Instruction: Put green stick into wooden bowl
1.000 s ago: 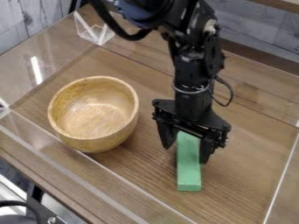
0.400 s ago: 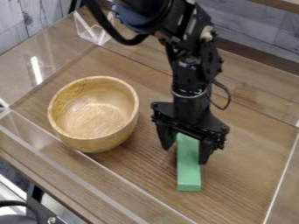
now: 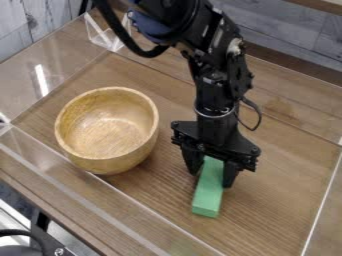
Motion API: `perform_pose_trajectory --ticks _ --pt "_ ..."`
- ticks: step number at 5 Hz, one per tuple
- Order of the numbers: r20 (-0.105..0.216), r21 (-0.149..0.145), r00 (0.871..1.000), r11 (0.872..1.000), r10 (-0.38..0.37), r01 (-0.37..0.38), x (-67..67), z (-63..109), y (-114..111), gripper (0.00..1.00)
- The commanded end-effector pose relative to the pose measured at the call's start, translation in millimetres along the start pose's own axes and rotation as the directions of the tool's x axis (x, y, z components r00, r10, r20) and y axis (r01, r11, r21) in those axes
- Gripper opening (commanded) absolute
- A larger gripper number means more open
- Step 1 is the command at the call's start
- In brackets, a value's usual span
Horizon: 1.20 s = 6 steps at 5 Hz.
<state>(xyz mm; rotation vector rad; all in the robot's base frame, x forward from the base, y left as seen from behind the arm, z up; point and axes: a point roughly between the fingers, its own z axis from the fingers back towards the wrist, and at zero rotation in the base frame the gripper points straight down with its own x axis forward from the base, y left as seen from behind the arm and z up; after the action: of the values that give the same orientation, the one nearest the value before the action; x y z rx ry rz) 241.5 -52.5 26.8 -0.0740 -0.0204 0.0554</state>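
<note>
Stick (image 3: 209, 196) sits under the gripper (image 3: 214, 165); I can't tell opening or hold. Grasping step, I judge: confirm grip, then lift bowlward.

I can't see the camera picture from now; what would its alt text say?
A black robot arm reaches down with its gripper at the far end of a green stick lying on a wooden table. A round wooden bowl stands beside them, to the left in the picture.
</note>
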Motion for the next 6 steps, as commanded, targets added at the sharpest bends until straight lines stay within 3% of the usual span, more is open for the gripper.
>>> perform_pose_trajectory --ticks 1,6 --pt "0.015 -0.002 1.0 1.0 -0.011 0.011 2.8 5.1 -3 0.0" --pt "-0.048 -0.034 0.999 0.999 -0.002 0.0 -1.7 29.0 -6 0.0"
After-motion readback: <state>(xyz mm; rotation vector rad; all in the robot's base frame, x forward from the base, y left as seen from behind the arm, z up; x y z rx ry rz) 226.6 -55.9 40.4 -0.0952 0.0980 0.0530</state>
